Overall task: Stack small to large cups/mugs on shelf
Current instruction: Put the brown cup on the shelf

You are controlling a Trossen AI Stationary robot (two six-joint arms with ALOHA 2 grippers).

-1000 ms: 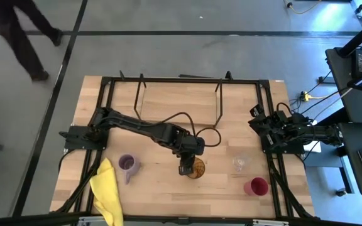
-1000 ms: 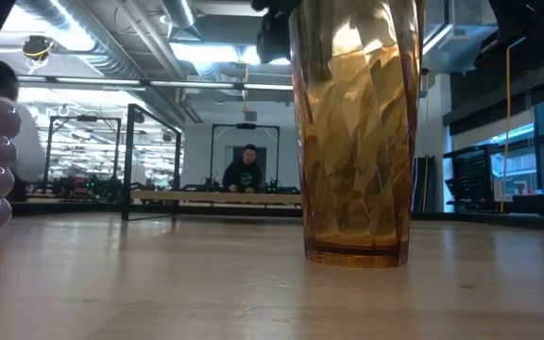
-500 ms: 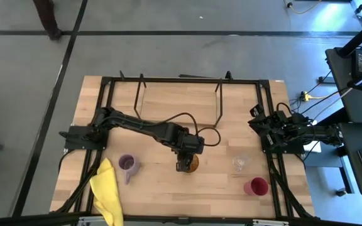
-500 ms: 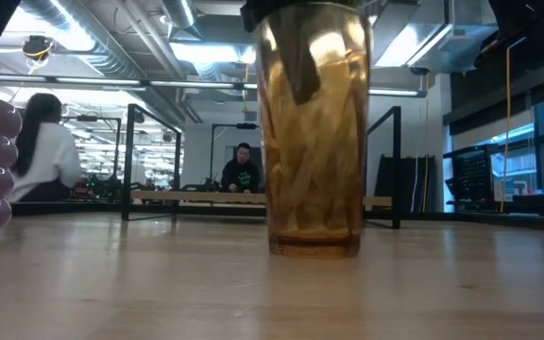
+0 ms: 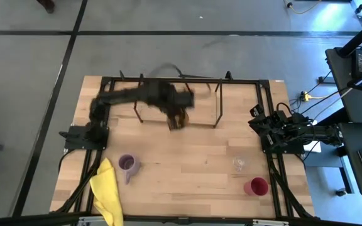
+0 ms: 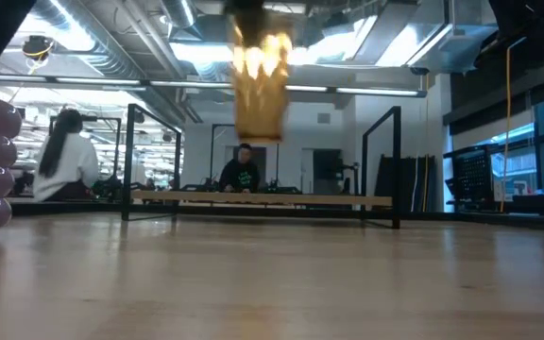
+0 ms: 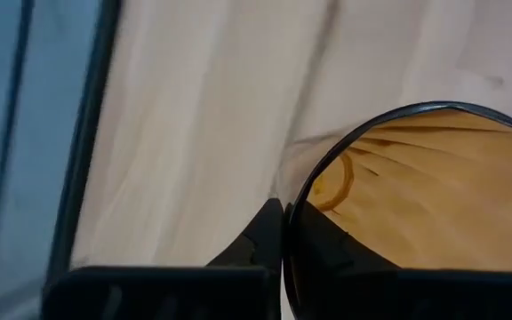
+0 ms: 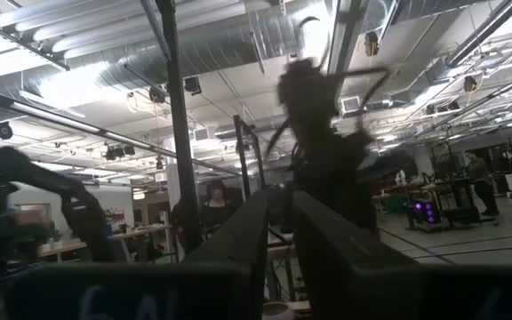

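Note:
The amber tumbler (image 5: 180, 118) hangs in the air above the shelf (image 5: 219, 107) at the table's far side, blurred by motion. In the low view the tumbler (image 6: 258, 90) is high above the shelf's wooden board (image 6: 329, 200). My left gripper (image 5: 176, 112) is shut on it. The purple mug (image 5: 128, 164), the clear glass (image 5: 239, 164) and the red cup (image 5: 256, 186) stand on the table's near half. My right gripper (image 5: 270, 133) waits at the table's right edge, fingers almost together with nothing between them. My left gripper pinches the tumbler's rim (image 7: 293, 206) between its two fingers, one finger (image 7: 258, 238) outside the wall and the other inside the cup. The fingers come from above. The tumbler hangs below them, mouth up and lifted clear of table and shelf.
A yellow cloth (image 5: 105, 191) lies at the near left corner beside the purple mug. A black frame (image 5: 266, 107) runs around the table. People sit and stand in the room beyond the table's far edge.
My left gripper has shut on the tumbler's rim, then risen and swung fast toward the table's far edge. The tumbler, which stood on the table near the middle, first slid a little and is now lifted clear, high over the shelf.

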